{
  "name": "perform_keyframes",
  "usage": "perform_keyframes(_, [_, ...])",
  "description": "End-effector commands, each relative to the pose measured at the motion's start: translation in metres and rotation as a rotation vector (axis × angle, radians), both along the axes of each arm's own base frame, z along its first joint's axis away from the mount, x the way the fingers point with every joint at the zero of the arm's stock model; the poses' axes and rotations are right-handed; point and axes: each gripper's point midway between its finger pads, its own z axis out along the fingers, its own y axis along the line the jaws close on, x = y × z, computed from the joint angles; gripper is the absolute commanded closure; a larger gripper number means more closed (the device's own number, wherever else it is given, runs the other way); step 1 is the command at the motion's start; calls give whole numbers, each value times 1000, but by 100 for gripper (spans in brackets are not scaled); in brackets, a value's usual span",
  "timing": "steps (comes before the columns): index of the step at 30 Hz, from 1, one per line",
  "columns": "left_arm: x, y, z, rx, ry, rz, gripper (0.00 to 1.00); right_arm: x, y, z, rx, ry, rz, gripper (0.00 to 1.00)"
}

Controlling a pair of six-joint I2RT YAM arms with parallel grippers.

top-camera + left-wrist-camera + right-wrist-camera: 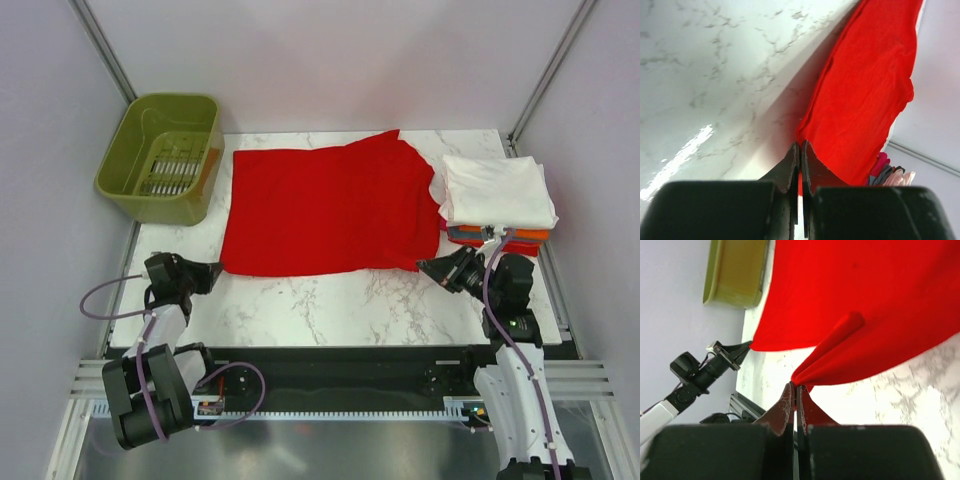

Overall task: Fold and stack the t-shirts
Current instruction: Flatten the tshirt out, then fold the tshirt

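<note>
While both arms reach in low from the near side, the white marble-patterned worktop (330, 300) carries everything. Largest on it is the bright red cloth t-shirt (330, 210), spread flat and face-wide across the middle, with its hem along the left side and one short sleeve pushed out to the right.

Off the shirt's far left corner stands the olive-green plastic basket (150, 205), a rectangular tub with a slotted floor; it sits just beside the cloth, partly over the worktop's edge.

Against the shirt's right side lies the stack of folded t-shirts (497, 190), a neat rectangle with a white one on top and orange and darker layers showing at its near edge. The red sleeve runs up to this pile.

At the shirt's near left corner, the left tool (212, 270) has its fingers pressed together, and the left wrist view shows a sliver of red cloth caught between them (800, 145).

At the shirt's near right corner, the right tool (425, 266) is likewise closed tight, pinching a raised fold of the red cloth (796, 386) that lifts into a small ridge.
</note>
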Motion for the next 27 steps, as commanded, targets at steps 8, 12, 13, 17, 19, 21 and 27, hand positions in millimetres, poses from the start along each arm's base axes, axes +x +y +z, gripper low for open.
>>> perform_keyframes(8, [-15,-3,-2,6,-4,-26,98,-23,2,0,-30,-33,16,100])
perform_keyframes(12, [-12,1,7,20,-38,-2,98,-3,-9,3,-93,-34,-42,100])
perform_keyframes(13, [-9,3,13,25,-54,5,98,3,-12,4,-107,-30,-56,100])
perform_keyframes(17, [1,11,21,34,-55,46,98,34,-22,21,-145,-35,-102,100])
perform_keyframes(19, [7,15,24,30,-44,68,98,52,-24,21,-151,-20,-103,100])
perform_keyframes(21, [10,15,17,4,-4,77,98,72,-27,27,-157,-8,-107,100])
perform_keyframes(27, [35,-4,13,-12,68,57,98,123,-33,39,-185,1,-111,100])
